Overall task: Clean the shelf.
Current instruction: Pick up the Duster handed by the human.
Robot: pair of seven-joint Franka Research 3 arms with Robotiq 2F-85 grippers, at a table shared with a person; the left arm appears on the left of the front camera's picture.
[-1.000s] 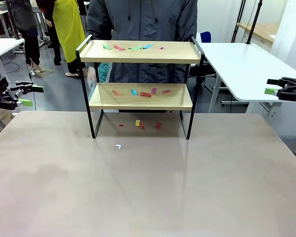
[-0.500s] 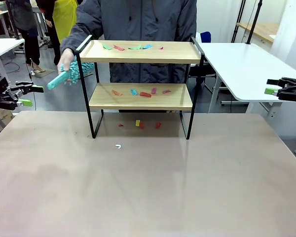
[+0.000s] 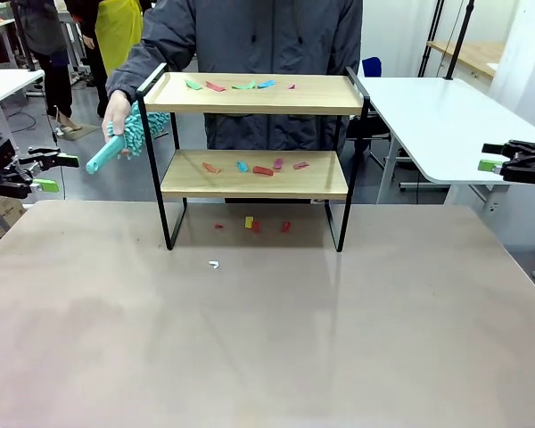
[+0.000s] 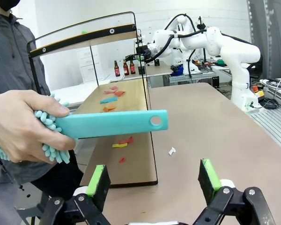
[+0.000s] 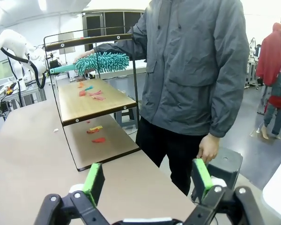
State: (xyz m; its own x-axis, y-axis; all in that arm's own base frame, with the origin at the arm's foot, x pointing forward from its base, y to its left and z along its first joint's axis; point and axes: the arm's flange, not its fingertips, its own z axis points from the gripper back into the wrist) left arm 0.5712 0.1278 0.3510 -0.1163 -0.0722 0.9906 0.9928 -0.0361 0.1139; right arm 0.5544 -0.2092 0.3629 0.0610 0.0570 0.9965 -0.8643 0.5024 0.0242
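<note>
The left gripper (image 3: 58, 174) and right gripper (image 3: 487, 156) gape empty; a person's hand (image 3: 118, 109) holds a duster (image 3: 129, 135) beside the shelf (image 3: 330, 94), scraps (image 3: 263, 170) on both boards.

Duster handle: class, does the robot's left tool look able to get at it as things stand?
Probably yes. The duster handle juts from the person's hand toward the open left tool, its free end bare, nothing between them.

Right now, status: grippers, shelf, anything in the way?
Left gripper, right gripper open, empty. Shelf littered with scraps, uncleaned. Person's hand holds duster by shelf's left end, handle toward left gripper.
</note>
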